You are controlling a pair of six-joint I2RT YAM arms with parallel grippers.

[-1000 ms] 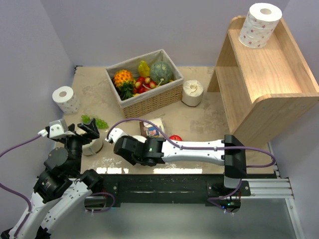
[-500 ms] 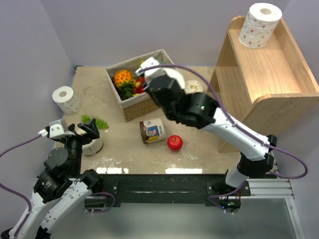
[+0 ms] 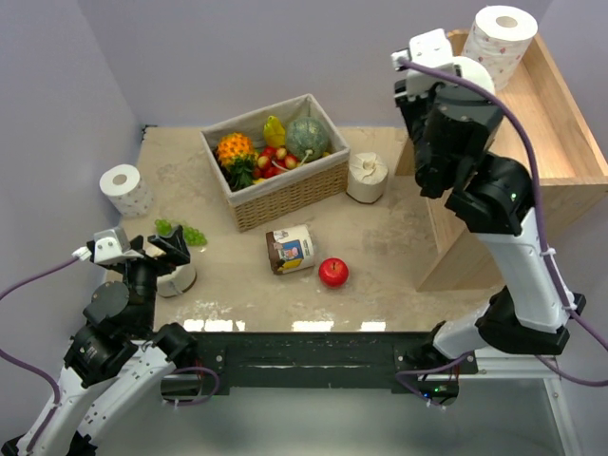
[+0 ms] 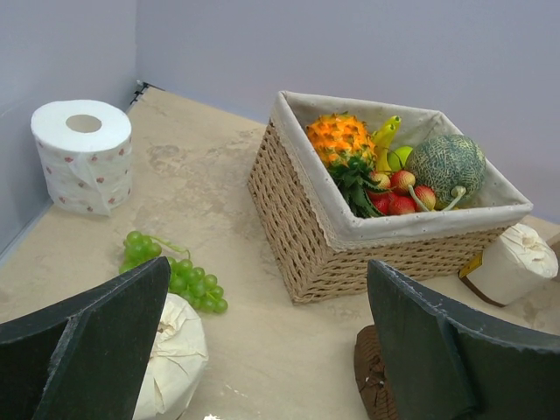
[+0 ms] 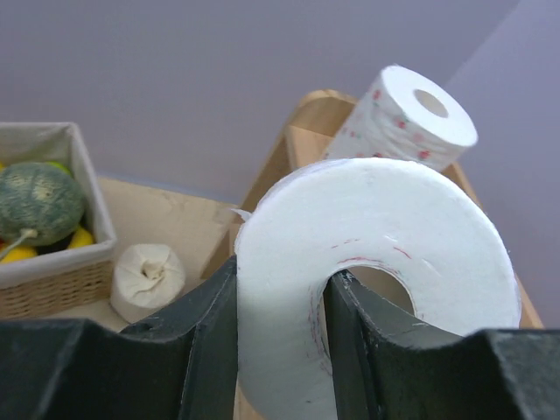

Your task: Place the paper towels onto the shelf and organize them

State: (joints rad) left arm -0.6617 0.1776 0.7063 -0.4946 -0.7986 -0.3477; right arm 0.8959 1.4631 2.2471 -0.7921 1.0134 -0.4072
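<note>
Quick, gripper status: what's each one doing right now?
Left gripper: open, holding nothing.
Right gripper: closed on a paper towel roll, one finger through its hollow centre.

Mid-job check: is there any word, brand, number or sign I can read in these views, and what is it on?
No text can be read in any view.
On the jar lying on its side: a printed label, too small and blurred to read.
On the paper towel roll atop the shelf: pink dots only, no words.
</note>
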